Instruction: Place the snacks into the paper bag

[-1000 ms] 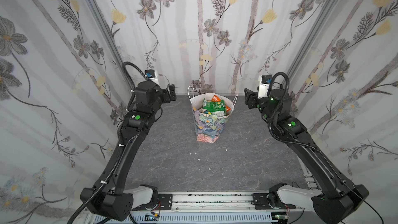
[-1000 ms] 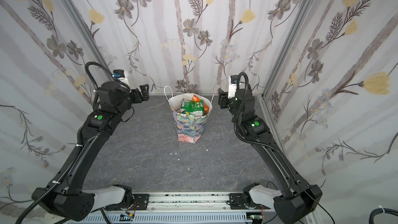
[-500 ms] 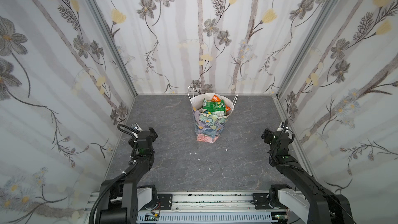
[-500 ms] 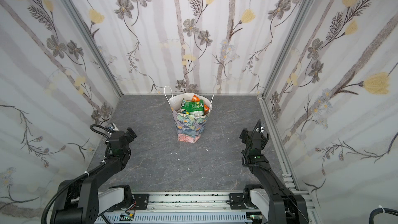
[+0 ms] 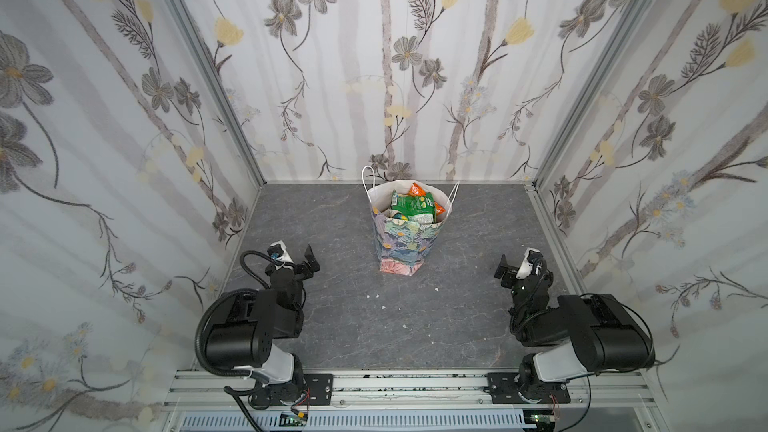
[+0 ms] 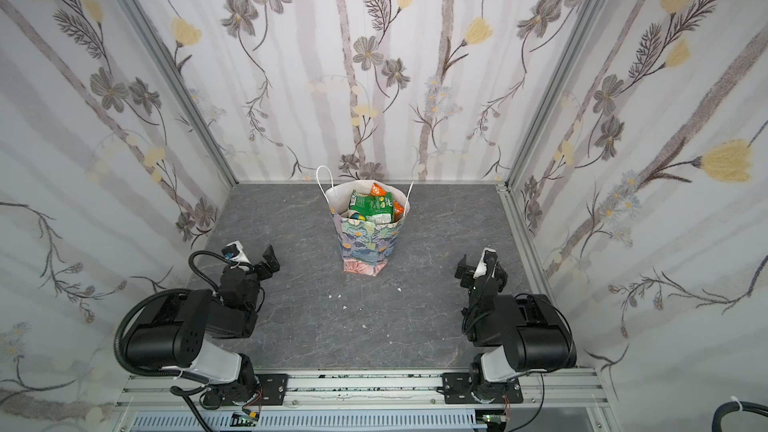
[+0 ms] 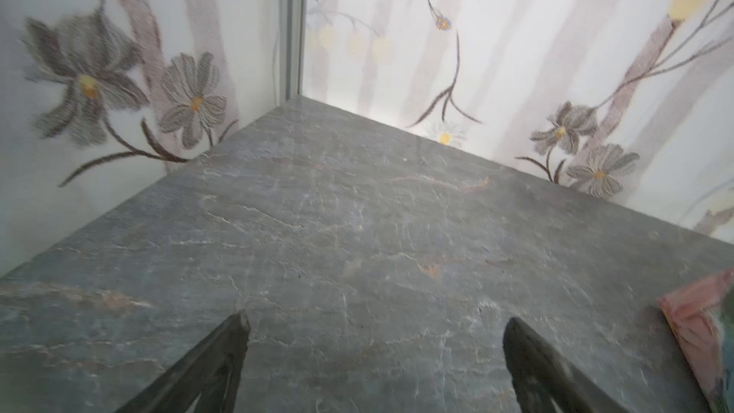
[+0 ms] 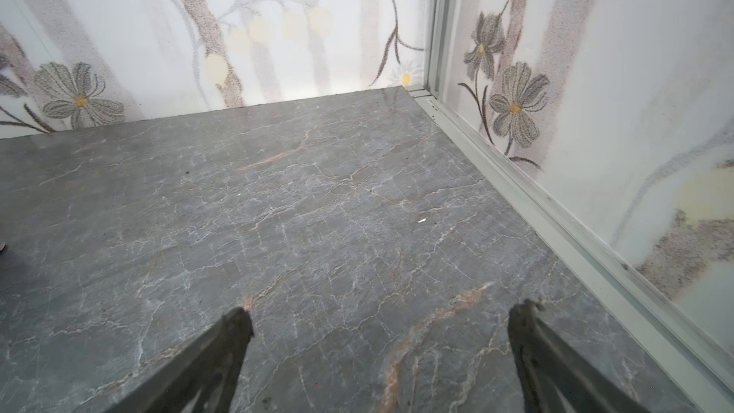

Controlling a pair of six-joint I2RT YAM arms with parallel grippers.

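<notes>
Near the middle of the bench's back edge, the paper bag (image 5: 401,243) stands upright with the snacks (image 5: 413,206) inside, and you have no packet loose on the bench (image 5: 415,326). Your left gripper (image 7: 377,321) and right gripper (image 8: 381,311) gape wide, empty, toward the front corners; park them there, well clear of the bag.

We see a gray bench (image 5: 332,338) that looks like stone, with thin white cracks and a few orange streaks (image 8: 433,315). Walls (image 5: 374,56) close it in at the back and on both sides. One bag (image 5: 401,243) stands upright on it, near the back wall, about midway between the sides. A few tiny white crumbs (image 5: 377,296) lie on the bench in front of the bag, apart from it.
</notes>
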